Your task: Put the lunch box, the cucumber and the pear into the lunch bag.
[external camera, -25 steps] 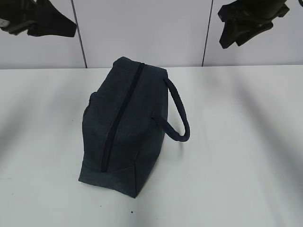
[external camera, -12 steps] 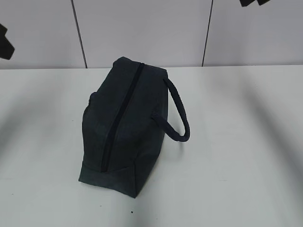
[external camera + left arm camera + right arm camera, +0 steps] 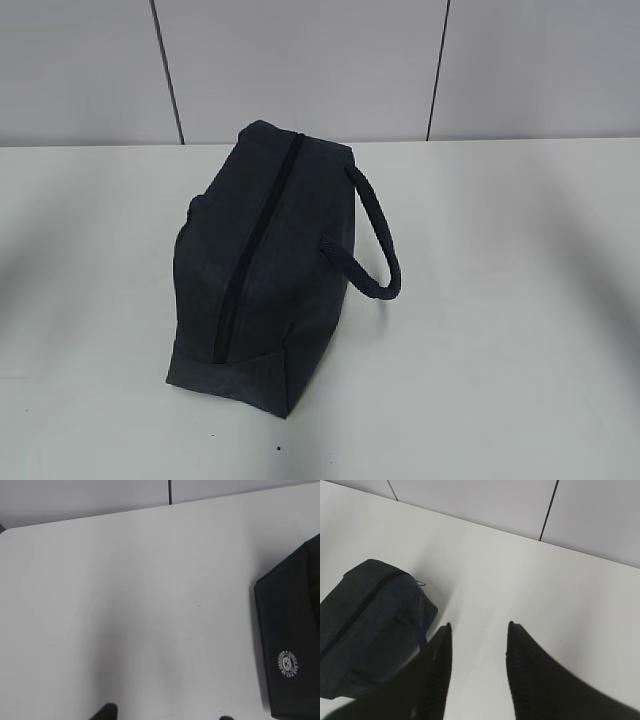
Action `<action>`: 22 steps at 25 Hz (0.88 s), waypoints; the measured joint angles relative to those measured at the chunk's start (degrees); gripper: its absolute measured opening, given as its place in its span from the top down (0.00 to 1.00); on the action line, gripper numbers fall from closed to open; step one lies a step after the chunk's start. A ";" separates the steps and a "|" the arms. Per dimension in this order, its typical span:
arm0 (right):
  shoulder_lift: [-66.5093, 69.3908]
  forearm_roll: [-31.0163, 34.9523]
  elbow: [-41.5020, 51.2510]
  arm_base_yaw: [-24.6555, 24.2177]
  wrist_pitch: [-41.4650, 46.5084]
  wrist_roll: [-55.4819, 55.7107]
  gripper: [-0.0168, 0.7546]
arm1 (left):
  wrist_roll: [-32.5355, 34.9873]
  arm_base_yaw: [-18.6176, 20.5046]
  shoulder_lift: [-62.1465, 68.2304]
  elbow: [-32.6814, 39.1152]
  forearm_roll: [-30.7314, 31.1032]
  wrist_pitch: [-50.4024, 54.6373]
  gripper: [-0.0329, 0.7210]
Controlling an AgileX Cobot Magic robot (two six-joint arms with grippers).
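Note:
The dark navy lunch bag [image 3: 262, 265] stands on the white table with its top zipper [image 3: 255, 250] shut and its padded loop handle [image 3: 378, 240] hanging to the right. It also shows at the right edge of the left wrist view [image 3: 292, 645], with a white round logo, and at the left of the right wrist view [image 3: 367, 625]. My right gripper [image 3: 479, 626] is open and empty, high above the table beside the bag. My left gripper [image 3: 165, 715] shows only two fingertips, set wide apart and empty. Neither gripper is in the exterior view. The lunch box, cucumber and pear are out of view.
The white table [image 3: 500, 300] runs back to a pale panelled wall [image 3: 300, 60] with dark vertical seams. The table's far left corner [image 3: 10, 530] shows in the left wrist view.
The right arm has risen out of the top of the exterior view, and the left arm has moved out past its left edge. The bag has not moved.

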 joint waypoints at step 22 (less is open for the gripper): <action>-56.88 -0.18 46.01 0.00 0.82 2.41 0.60 | -3.89 0.00 -46.88 18.65 -3.40 5.77 0.46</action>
